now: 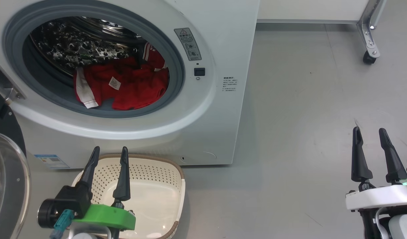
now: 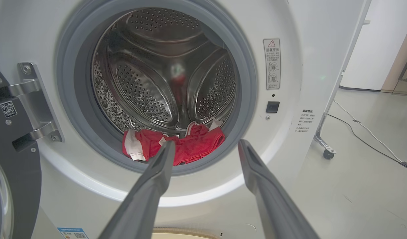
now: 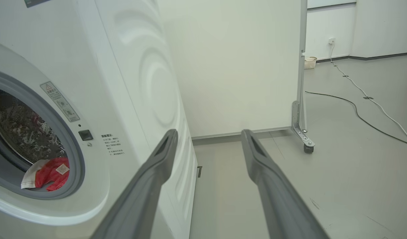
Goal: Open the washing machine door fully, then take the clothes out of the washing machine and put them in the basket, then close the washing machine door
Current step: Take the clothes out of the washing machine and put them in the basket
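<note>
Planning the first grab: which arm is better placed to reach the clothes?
Left: the left claw, open, faces the clothes inside the washing machine; the right claw aims past its side.

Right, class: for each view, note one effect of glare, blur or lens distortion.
Head view: bright glare spots on the basket floor. Left wrist view: the steel drum mirrors a smeared red patch. Right wrist view: the right claw, close to the lens, looks soft-edged.

Red clothes (image 1: 130, 88), white stripes; cream perforated basket (image 1: 176, 186), brown rim.
</note>
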Controlling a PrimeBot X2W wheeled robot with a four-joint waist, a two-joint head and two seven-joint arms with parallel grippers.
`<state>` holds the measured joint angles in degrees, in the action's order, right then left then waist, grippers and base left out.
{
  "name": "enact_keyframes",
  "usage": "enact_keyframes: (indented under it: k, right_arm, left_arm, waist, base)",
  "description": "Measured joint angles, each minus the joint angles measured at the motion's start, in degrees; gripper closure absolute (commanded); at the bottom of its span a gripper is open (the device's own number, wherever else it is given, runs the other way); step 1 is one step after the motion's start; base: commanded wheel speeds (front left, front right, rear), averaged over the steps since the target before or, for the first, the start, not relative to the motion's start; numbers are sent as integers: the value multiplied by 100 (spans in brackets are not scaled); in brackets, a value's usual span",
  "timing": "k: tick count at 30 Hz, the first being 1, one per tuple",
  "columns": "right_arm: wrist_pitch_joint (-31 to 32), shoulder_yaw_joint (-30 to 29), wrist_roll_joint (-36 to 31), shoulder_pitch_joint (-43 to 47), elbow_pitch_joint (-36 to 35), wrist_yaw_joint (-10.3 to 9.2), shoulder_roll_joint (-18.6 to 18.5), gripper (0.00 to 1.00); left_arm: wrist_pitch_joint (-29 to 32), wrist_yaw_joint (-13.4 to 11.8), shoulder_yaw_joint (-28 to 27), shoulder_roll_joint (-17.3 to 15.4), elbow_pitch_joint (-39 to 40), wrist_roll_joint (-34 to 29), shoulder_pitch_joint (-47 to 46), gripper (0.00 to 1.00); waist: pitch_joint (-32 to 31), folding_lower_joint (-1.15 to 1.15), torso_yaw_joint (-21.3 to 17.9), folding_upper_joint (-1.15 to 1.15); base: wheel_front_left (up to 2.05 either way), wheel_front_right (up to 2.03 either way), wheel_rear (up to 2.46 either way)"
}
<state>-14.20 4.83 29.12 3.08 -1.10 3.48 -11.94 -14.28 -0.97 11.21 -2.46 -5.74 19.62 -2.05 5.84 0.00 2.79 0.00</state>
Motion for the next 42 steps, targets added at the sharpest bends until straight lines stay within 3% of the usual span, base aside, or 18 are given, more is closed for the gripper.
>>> enact_keyframes:
  k: [13, 27, 42]
  right_arm:
    - [0, 20, 0, -7, -214, 87, -42, 0]
    - [1, 135, 63, -354, -434, 201, -126, 0]
    - [0, 315, 191, -1010, -380, 301, -208, 0]
  left_arm:
    - [63, -285, -29, -33, 80, -280, -76, 0]
    - [552, -480, -438, -104, 121, -521, -1197, 0]
    - [1686, -580, -1285, -811, -646, -1204, -2615, 0]
  waist:
    - [422, 0, -94, 0]
    - [1398, 0, -330, 0]
    - [2305, 0, -894, 0]
  base:
    - [0, 0, 0]
    - [0, 0, 0]
    - [0, 0, 0]
